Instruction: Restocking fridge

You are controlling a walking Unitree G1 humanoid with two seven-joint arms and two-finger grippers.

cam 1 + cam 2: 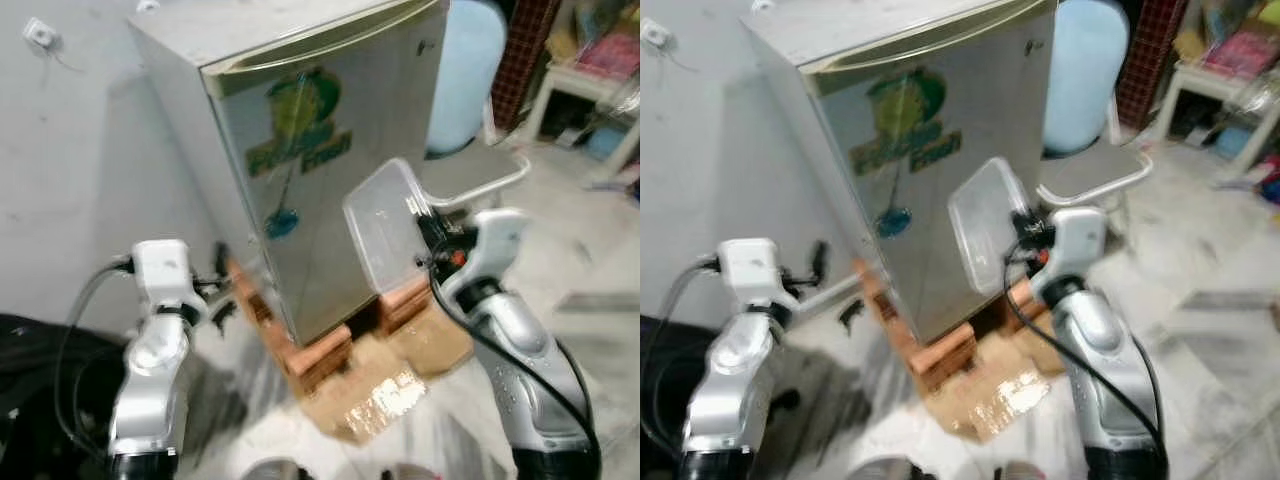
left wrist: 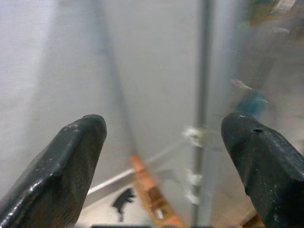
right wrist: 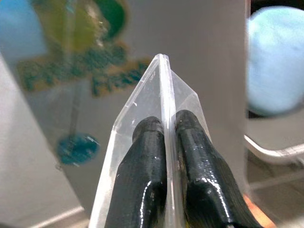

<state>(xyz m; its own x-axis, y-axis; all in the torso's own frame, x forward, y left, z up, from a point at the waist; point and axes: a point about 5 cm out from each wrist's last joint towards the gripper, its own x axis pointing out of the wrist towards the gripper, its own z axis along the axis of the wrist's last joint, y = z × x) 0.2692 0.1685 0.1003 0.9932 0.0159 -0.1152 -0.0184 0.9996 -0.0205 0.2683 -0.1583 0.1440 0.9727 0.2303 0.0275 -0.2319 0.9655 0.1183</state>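
A small silver fridge (image 1: 300, 160) with a green and yellow sticker stands before me, its door closed, raised on orange bricks (image 1: 318, 355). My right gripper (image 3: 164, 133) is shut on the rim of a clear plastic container (image 1: 385, 225), holding it up in front of the fridge door. My left gripper (image 2: 164, 137) is open with nothing between its fingers (image 2: 71, 156), raised near the fridge's left side by the wall.
Flattened cardboard (image 1: 375, 395) lies on the floor before the fridge. A chair with a grey seat (image 1: 470, 170) and a pale blue back stands right of the fridge. White shelves (image 1: 590, 80) with clutter are at the far right. A dark object (image 1: 30, 380) sits at lower left.
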